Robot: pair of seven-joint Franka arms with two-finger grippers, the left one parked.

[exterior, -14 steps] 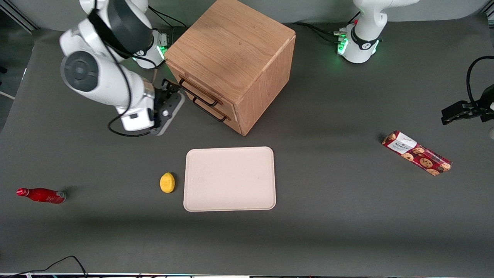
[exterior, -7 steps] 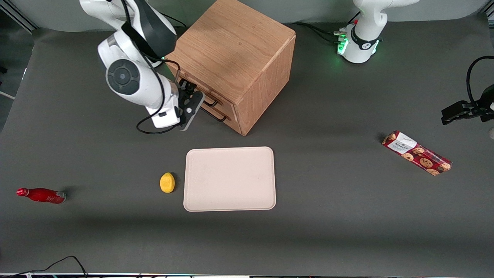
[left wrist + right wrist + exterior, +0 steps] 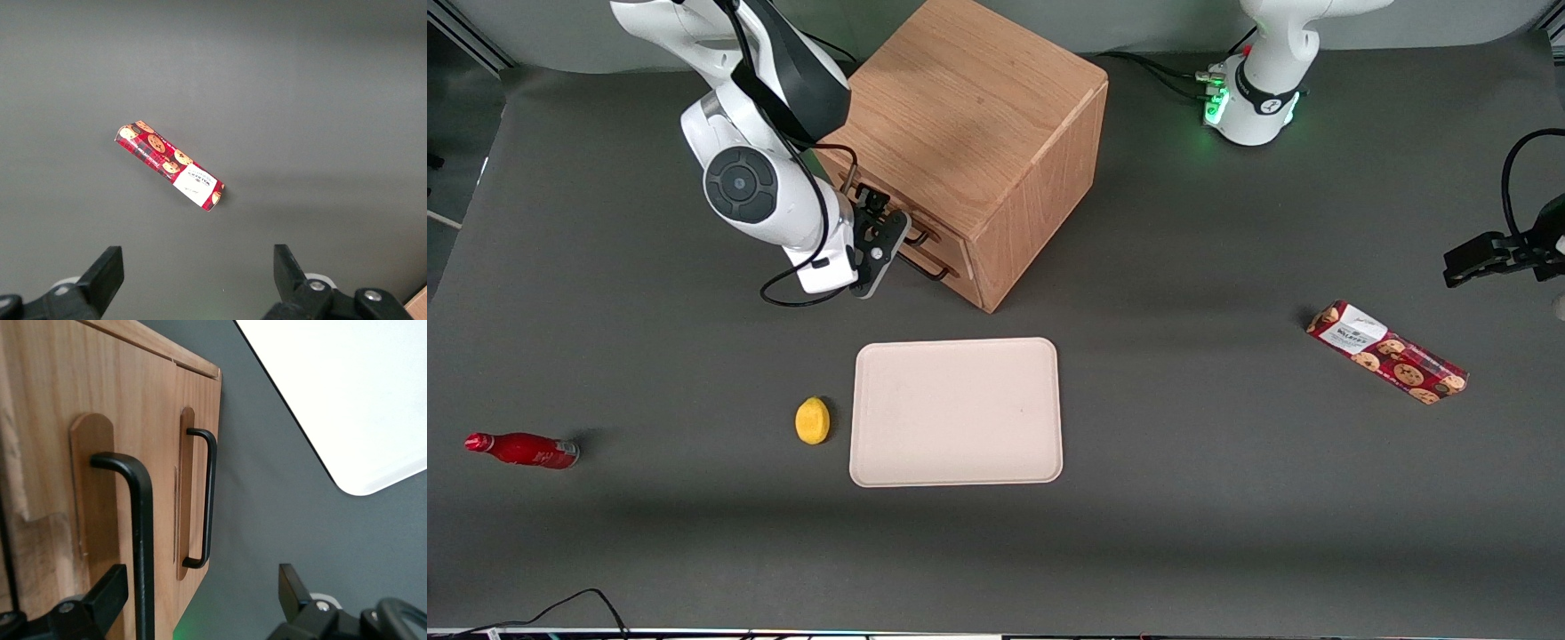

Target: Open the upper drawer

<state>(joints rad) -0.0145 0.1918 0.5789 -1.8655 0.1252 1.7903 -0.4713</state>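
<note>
We see the black two-finger gripper (image 3: 879, 233) spread wide, gripping nothing, directly in front of the light-brown wooden cube cabinet (image 3: 969, 133). Its fingers (image 3: 100, 600) stand on either side of the thin black bar handle (image 3: 137, 520) of the closed upper drawer (image 3: 889, 211), in the upper middle of the front view.

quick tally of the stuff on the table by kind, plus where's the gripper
Cabinets: 1, the wooden cabinet with its upper drawer shut
Trays: 1, the cream tray
Fruit: 1, the lemon
Bottles: 1, the red bottle lying down
Snack packs: 1, the cookie pack
Total: 5
The gripper, fingers open, is in front of the drawers, at the upper drawer's handle.
</note>
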